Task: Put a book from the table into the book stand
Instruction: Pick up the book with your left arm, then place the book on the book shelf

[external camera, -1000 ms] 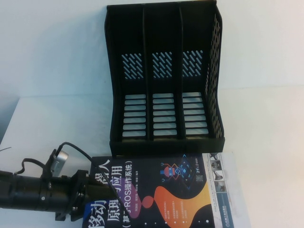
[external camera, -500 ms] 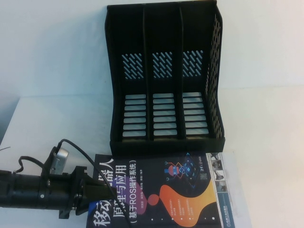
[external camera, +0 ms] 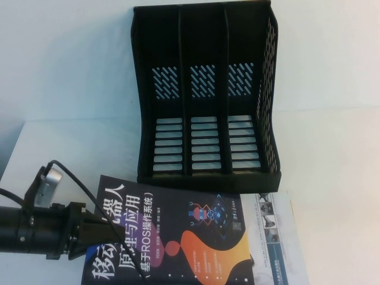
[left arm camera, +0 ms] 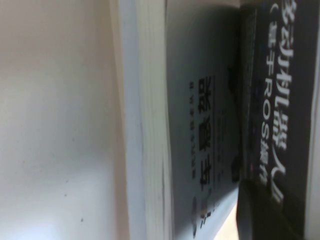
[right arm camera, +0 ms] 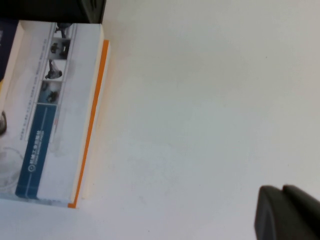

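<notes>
Across the white table, the black book stand is set upright at the far side, its three slots unfilled. Just in front of it, the book is seen with its left edge lifted, partly over a white-covered book. The left gripper is clamped on the book's left edge. The right gripper is barely glimpsed above bare table; its fingers are shut.

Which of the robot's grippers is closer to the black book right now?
The left. The left gripper is at the black book's left edge, touching it. The right gripper shows only in its own wrist view, over bare table beyond the white book.
</notes>
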Robot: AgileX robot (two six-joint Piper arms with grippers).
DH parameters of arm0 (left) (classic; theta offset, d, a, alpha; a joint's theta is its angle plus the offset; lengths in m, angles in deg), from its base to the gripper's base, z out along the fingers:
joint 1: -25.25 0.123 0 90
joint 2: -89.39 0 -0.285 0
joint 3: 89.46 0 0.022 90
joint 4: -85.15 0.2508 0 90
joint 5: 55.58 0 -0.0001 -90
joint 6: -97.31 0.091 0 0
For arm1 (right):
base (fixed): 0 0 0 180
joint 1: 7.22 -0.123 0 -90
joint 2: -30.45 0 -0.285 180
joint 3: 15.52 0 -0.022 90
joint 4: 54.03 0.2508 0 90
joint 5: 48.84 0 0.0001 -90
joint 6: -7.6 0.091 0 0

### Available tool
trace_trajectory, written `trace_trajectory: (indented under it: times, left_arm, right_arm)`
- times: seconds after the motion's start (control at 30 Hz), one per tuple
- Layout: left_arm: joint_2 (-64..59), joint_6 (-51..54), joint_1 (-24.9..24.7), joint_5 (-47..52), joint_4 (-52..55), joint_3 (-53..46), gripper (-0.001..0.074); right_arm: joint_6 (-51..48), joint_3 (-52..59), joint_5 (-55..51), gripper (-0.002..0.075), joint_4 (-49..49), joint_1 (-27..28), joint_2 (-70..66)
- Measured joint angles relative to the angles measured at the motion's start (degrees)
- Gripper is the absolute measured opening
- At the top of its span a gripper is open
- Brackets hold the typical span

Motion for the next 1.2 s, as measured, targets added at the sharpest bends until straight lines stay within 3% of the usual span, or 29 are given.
trace_trajectory:
  times: [0.5, 0.93, 1.07, 1.2]
  left_arm:
    - [13.67, -4.48, 0.34, 0.00, 2.54, 2.32, 0.0113]
    - [28.10, -21.97, 0.18, 2.87, 7.04, 19.29, 0.0112]
    - [28.08, -26.70, -2.53, 2.38, 10.24, 26.55, 0.0112]
    - [28.08, -32.13, -8.97, -2.73, 15.75, 32.29, 0.0112]
  right_arm:
    - [0.00, 0.00, 0.22, -0.0002, -0.51, 0.00, 0.00]
    - [0.00, 0.00, 2.75, -0.0002, -0.91, 0.00, 0.00]
    - [0.00, 0.00, 3.47, -0.0002, -0.91, 0.00, 0.00]
    - [0.00, 0.00, 4.38, -0.0002, -0.91, 0.00, 0.00]
